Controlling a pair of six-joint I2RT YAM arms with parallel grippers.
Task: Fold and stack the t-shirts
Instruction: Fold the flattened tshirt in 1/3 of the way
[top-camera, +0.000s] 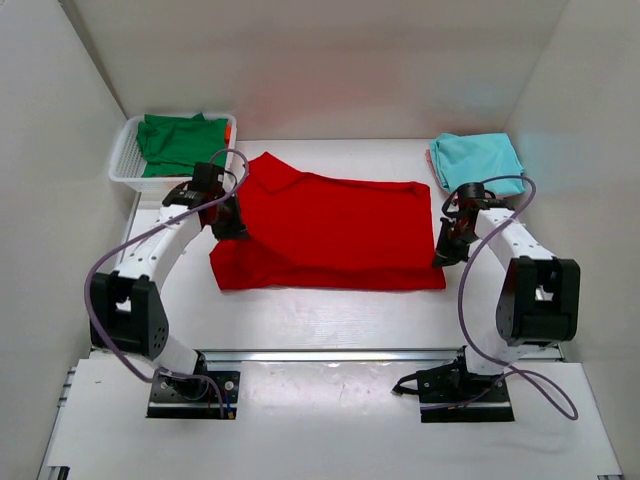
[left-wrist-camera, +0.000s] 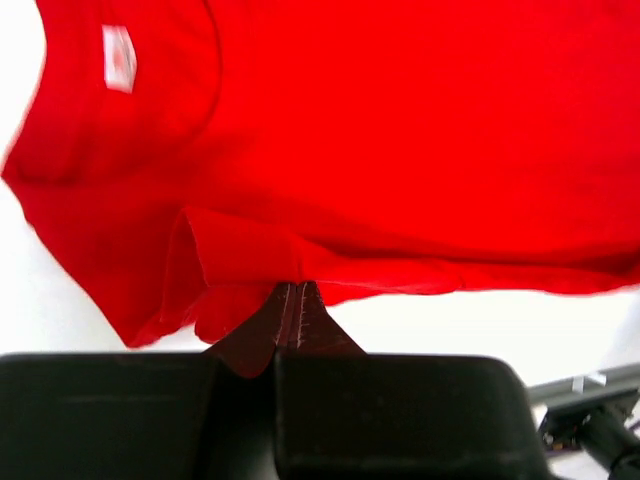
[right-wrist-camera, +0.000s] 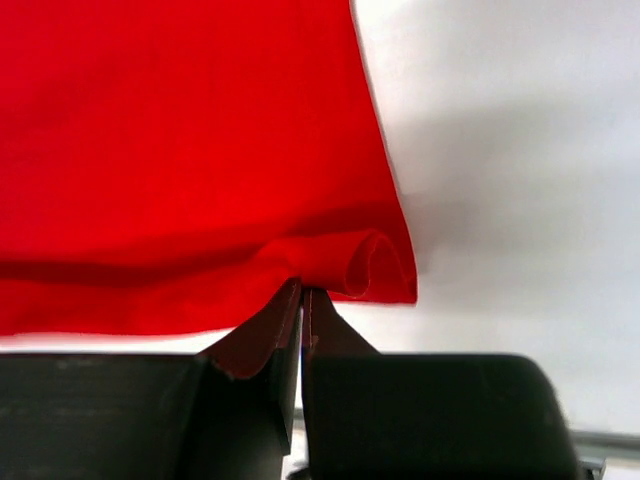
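From above and behind me, one camera overlooks the bench. My wrist cameras sit close; all share the red t-shirt.

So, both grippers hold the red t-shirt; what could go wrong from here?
The left gripper and right gripper each pinch only a thin edge of the red t-shirt, so it may slip out. The cloth curls at both pinches, so wrinkles may fold in. The teal t-shirt lies close behind the right gripper and could be brushed.

walls: plain white, on three sides | table: white top | light: bright, even
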